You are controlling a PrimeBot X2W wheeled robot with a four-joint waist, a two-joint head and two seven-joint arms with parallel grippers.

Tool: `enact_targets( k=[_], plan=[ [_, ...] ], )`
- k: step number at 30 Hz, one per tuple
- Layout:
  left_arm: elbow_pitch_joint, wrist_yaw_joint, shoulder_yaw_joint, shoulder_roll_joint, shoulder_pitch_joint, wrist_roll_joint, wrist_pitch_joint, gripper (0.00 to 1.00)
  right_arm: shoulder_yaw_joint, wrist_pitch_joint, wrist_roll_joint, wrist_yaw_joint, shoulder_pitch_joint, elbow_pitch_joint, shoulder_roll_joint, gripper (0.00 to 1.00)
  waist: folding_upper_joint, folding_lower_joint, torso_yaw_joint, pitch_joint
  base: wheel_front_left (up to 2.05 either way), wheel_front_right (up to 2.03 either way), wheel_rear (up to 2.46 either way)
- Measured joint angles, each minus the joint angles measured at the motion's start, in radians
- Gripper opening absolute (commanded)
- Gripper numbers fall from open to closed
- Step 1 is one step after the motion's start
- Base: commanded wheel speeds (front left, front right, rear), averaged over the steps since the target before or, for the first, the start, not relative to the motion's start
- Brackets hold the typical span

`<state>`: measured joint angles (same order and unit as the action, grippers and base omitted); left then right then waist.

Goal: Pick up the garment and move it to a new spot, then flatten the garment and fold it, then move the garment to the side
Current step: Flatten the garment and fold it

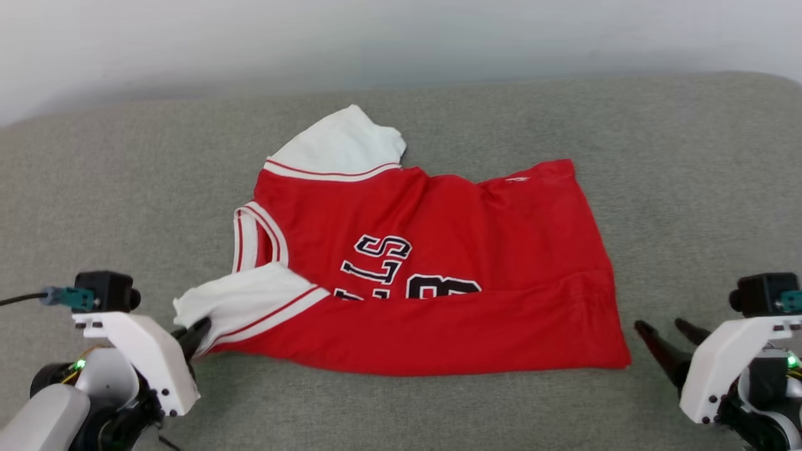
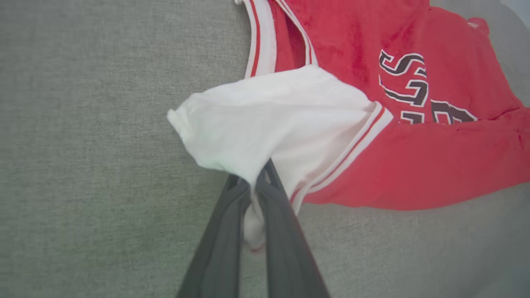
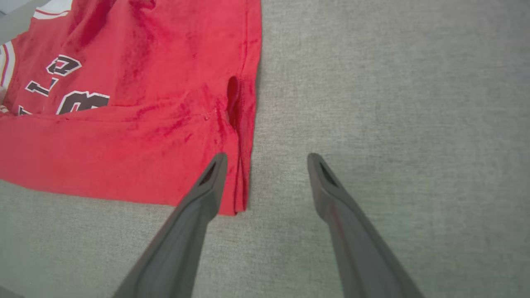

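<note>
- The garment (image 1: 438,263) lies flat on the grey upholstery (image 1: 689,156), long axis across the head view, collar toward the robot's left, hem right
- Right gripper (image 3: 267,157) spread, just beside the hem's near corner
- Left gripper (image 2: 254,182) pinching the near white sleeve (image 2: 269,120)

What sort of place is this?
Likely an indoor home-style room: a grey woven upholstered surface, like a couch, a plain pale wall behind it, and a bright red jersey garment laid out.
</note>
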<state>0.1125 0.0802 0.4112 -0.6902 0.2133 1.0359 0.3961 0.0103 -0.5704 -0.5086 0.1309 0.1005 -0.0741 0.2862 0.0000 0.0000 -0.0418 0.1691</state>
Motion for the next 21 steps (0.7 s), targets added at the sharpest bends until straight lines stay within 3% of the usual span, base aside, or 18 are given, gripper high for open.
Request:
enact_targets(
  k=[6,12,13,15,16,21],
  plan=[
    [-0.089,0.022,0.021,0.007,0.028,-0.049,-0.013,0.00,-0.036,-0.128,-0.023,0.000,0.046,-0.053,-0.004,1.00,0.0000,0.0000,0.032,0.048,0.00,0.00,0.00],
    [-0.118,0.034,0.034,0.020,0.037,-0.065,-0.023,0.00,-0.065,-0.160,-0.035,0.000,0.095,-0.121,-0.016,1.00,0.0000,0.0000,0.057,0.085,0.00,0.00,0.00],
    [-0.118,0.034,0.034,0.022,0.037,-0.065,-0.027,0.00,-0.067,-0.163,-0.042,0.000,0.101,-0.130,-0.016,0.65,0.0000,0.0000,0.060,0.088,0.00,0.00,0.00],
    [-0.116,0.034,0.034,0.027,0.037,-0.065,-0.030,0.00,-0.072,-0.163,-0.056,0.000,0.108,-0.144,-0.013,0.13,0.0000,0.0000,0.063,0.090,0.00,0.00,0.00],
    [-0.114,0.034,0.035,0.028,0.037,-0.065,-0.030,0.00,-0.076,-0.164,-0.058,0.000,0.113,-0.150,-0.010,0.00,0.0000,0.0000,0.063,0.090,0.00,0.00,0.00],
    [-0.105,0.035,0.031,0.034,0.032,-0.056,-0.039,0.00,-0.110,-0.148,-0.080,0.000,0.128,-0.160,0.002,0.00,0.0000,0.0000,0.059,0.077,0.00,0.00,0.00]
  ],
)
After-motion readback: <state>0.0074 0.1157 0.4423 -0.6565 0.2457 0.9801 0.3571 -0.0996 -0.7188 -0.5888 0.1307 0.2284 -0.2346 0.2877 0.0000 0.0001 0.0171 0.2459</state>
